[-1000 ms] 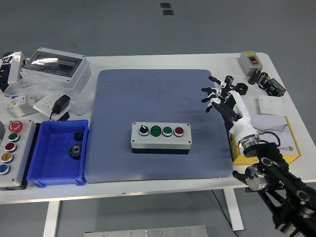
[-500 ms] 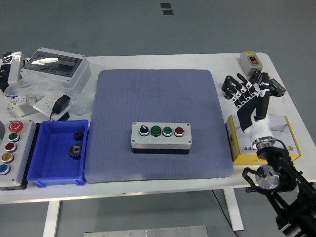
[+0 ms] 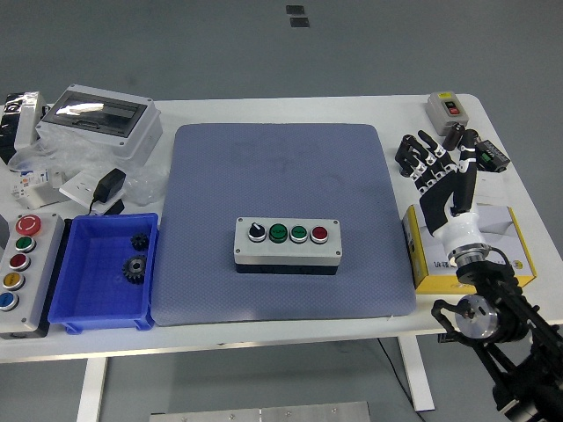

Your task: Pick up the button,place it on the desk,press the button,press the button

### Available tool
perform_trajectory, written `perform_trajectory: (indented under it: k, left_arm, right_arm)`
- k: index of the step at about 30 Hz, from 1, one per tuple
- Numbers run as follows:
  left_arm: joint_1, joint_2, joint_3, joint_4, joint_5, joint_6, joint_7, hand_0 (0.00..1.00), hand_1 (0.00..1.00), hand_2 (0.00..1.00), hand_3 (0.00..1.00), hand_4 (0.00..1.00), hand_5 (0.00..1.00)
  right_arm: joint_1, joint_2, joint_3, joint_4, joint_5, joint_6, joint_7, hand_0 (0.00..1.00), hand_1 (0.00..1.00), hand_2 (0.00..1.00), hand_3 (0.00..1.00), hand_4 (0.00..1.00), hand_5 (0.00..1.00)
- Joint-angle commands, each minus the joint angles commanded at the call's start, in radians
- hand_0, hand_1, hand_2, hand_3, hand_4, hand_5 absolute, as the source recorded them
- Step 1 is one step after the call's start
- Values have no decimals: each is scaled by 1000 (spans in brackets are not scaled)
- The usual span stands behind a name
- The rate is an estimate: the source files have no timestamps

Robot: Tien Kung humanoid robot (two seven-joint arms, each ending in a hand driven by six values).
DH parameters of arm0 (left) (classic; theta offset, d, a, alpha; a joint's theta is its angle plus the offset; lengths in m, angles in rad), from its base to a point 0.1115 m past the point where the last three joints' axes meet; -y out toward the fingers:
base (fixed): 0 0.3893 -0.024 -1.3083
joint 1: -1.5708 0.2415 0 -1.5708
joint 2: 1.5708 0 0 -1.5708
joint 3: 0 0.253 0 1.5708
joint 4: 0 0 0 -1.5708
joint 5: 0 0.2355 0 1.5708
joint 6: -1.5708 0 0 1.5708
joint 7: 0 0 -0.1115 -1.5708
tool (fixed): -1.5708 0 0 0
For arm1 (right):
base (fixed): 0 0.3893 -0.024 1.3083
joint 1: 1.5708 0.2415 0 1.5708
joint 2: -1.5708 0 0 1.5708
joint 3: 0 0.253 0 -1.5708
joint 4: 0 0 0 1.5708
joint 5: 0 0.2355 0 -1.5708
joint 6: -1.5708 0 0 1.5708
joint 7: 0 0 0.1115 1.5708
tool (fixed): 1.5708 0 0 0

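- Button box (image 3: 287, 246): grey four-control station, sitting flat on the blue mat (image 3: 273, 167), near the mat's middle and slightly toward the near edge. Top row from left to right: a black selector knob (image 3: 257, 230), two green buttons (image 3: 278, 232) (image 3: 298, 233), a red button (image 3: 318, 234).
- My right hand (image 3: 435, 171): raised over the table's right side, just beyond the mat's right edge, above the yellow carton (image 3: 510, 251). Fingers are spread and hold nothing. It is well apart from the button box.
- My left hand: not in view.
- Judgement of progress: the box appears already placed on the desk; the pressing steps are the ones that remain.
- Risk 1, wrong control: the four controls sit close together. A spread hand coming down flat could depress two buttons at once, or catch the selector knob. One finger should lead.
- Risk 2, box shift: a press that arrives at a slant from the right could push the box leftward along the mat instead of actuating the button. Approach should come from above.
- Risk 3, collision on the way: a low sweep to the left could clip the yellow carton under my wrist, or disturb the small dark parts (image 3: 479, 151) at the far right.
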State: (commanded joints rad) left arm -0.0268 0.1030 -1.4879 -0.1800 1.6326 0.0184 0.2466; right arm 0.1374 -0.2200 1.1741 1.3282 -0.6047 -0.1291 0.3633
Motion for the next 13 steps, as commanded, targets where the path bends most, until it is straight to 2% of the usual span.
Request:
perform_trajectory:
  k: [13]
  left_arm:
    - [-12, 20, 9, 0, -13, 1, -7, 601, 602, 528, 592, 594, 208]
  right_arm:
    - [-3, -5, 38, 9, -11, -1, -4, 876, 798, 817, 798, 941, 998]
